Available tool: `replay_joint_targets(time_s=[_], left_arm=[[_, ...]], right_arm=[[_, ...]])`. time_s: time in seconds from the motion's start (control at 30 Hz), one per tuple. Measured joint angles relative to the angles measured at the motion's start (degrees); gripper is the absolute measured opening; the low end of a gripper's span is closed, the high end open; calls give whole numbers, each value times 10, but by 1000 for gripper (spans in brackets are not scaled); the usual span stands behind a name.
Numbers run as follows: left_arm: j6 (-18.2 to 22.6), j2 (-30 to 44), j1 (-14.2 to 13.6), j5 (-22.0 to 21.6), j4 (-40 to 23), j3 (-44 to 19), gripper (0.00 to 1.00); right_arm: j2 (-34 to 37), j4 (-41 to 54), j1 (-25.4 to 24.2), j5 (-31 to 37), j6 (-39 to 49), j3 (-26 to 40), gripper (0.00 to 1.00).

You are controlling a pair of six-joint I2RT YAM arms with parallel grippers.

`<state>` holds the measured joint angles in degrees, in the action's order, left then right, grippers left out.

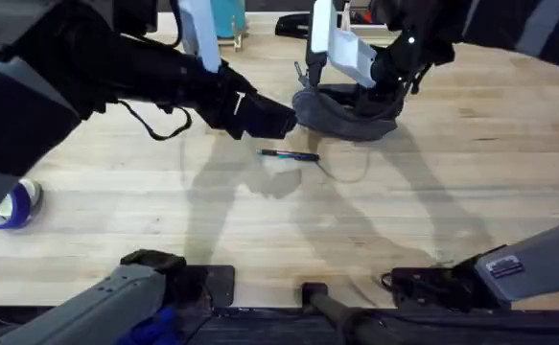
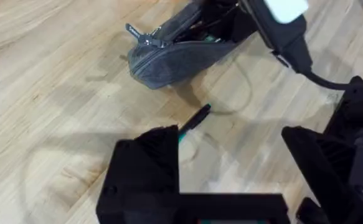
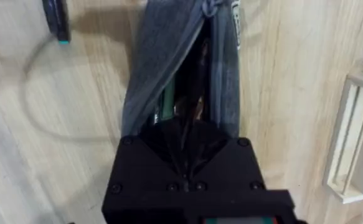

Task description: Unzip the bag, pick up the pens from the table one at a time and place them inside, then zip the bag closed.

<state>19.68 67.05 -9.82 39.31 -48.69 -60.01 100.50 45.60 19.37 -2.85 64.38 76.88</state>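
Overhead: the grey bag (image 1: 348, 113) lies unzipped on the wooden surface (image 1: 260, 220), under the right hand (image 1: 386, 84); one pen (image 1: 289, 154) lies just below the left hand (image 1: 281, 120).

Left wrist: left hand fingers (image 2: 145, 168) spread wide, empty, pen (image 2: 195, 117) just beyond them.

Right wrist: right hand dips its closed fingertips into the bag's opening (image 3: 169, 68); dark contents show inside, unclear.

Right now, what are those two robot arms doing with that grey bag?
The right gripper is dipping its closed fingertips into the opening of the unzipped grey felt pencil pouch. Something green already lies inside. The left gripper, jaws open, hovers over the slim dark pen lying on the light wooden table, probably about to pick it up.
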Motion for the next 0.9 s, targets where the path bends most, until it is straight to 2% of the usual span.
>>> replay_joint_targets(time_s=[0.4, 0.43, 0.47, 0.63, 0.7, 0.9], left_arm=[[0, 0, 0, 0, 0, 0, 995], [0, 0, 0, 0, 0, 0, 995], [0, 0, 0, 0, 0, 0, 995], [0, 0, 0, 0, 0, 0, 995], [0, 0, 0, 0, 0, 0, 995], [0, 0, 0, 0, 0, 0, 995]], right_arm=[[11, -20, 0, 0, 0, 0, 34], [11, -20, 0, 0, -2, 0, 84], [11, -20, 0, 0, -1, 0, 213], [11, -20, -1, 0, 0, 0, 942], [11, -20, -1, 0, 0, 0, 992], [12, -20, -1, 0, -5, 0, 996]])
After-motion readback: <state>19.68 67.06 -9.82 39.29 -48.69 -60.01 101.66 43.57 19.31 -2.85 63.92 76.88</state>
